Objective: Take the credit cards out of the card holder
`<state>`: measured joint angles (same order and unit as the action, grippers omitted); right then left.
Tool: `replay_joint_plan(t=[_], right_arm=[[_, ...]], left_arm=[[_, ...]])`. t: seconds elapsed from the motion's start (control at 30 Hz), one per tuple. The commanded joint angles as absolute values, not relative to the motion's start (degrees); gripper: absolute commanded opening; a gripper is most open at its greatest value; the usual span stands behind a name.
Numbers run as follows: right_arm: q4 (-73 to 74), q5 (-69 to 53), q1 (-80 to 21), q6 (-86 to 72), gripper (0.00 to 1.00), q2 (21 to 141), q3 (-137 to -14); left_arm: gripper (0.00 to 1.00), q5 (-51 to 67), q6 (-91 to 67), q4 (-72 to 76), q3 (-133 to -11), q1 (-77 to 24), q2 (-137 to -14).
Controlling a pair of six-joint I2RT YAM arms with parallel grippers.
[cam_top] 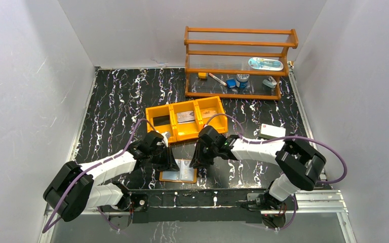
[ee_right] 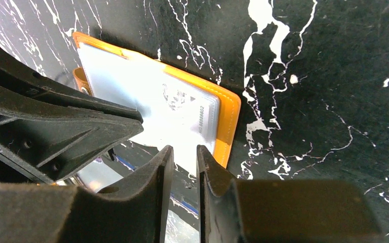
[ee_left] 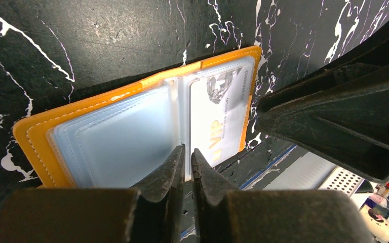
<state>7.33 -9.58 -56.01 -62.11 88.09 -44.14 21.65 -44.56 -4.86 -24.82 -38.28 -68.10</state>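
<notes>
- Jaws of the left gripper [ee_left: 188,152] stand almost together, with only a thin slit between the tips. They sit over the middle of the card holder [ee_left: 30,136], right on its middle fold. I cannot tell whether they pinch a pocket sheet.
- The left arm [cam_top: 106,167] reaches in from the lower left, wrist bent down steeply over the black marbled table [cam_top: 116,96].
- The card holder lies open and flat near the table's front edge, between the two grippers (nearer than the orange tray [cam_top: 149,109]). Its cover is orange-tan with stitching, and the pockets inside are pale blue-grey and shiny.
- The pocket on the left arm's side looks cloudy. I cannot make out a card there.
- A whitish credit card [ee_left: 223,116] with gold "VIP" lettering lies in the half beside the right gripper [ee_right: 185,152].
- A snap tab [ee_right: 81,81] pokes out at the holder's left side.
- Right jaws stand a little apart, tips over the card's right edge. A grip is not clear.
- The right arm [cam_top: 256,149] stretches leftward, wrist tipped down.
</notes>
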Motion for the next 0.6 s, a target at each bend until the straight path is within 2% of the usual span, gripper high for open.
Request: replay_joint_plan(t=[0.0,0.27,0.57], right_arm=[[4.4,-11.7,-56.2,-63.2,0.32,88.3,-44.9],[-2.4,-14.7,-56.2,-65.3,0.31,92.8,-40.0],[0.7,-11.0,-56.2,-67.0,0.30,91.4,-38.0]], left_arm=[[0.11,22.0,-44.1,-5.7,-26.5,-38.5,-68.1],[0.24,22.1,-44.5,-5.0,-25.9,-38.5,-68.6],[0.37,20.8,-45.7,-4.0,-23.1,-38.5,-69.1]])
